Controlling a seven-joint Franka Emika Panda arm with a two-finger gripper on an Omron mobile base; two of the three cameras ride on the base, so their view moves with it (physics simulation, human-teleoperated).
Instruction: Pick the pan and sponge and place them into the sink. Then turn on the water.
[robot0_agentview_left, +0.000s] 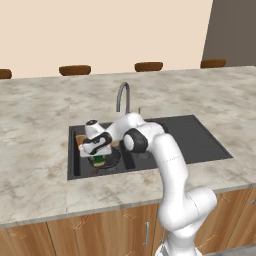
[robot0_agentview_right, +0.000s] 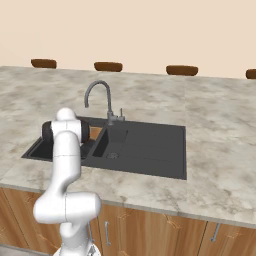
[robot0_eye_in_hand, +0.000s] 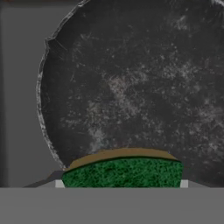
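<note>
Sink (robot0_agentview_left: 200, 142) is the landmark: black double-basin w/ flat drainboard, set into a marble-look counter (robot0_agentview_left: 35, 125). Going left to right in left base view: left basin holds the pan (robot0_agentview_left: 114, 159), round & black, w/ a wood-brown panel (robot0_agentview_left: 80, 139) behind it at the basin's back left. Gripper (robot0_agentview_left: 99, 159) hangs down in that same left basin, just over the pan, w/ the sponge (robot0_agentview_left: 99, 160) showing as a small green bit between the fingers. Grey gooseneck faucet (robot0_agentview_left: 123, 96) rises from the sink's back edge, about mid-sink, beside the arm's elbow. Right of that, the 2nd basin & drainboard run to the sink's right end. Four brown stool tops (robot0_agentview_left: 75, 70) line the far side of the counter, behind the sink. Hand view: sponge (robot0_eye_in_hand: 122, 171) sits right at the bottom between the fingertips, green face w/ a yellow-brown layer along its far edge, and the pan's speckled dark inside (robot0_eye_in_hand: 140, 87) lies under & beyond it; grey basin wall to the pan's left. Jaws stand wide, one either side of the sponge; can't tell if the pads are actually pressing it or if it's resting on the pan. Right base view: faucet (robot0_agentview_right: 100, 100) at the sink's (robot0_agentview_right: 150, 150) back edge, arm covers the left basin.
</note>
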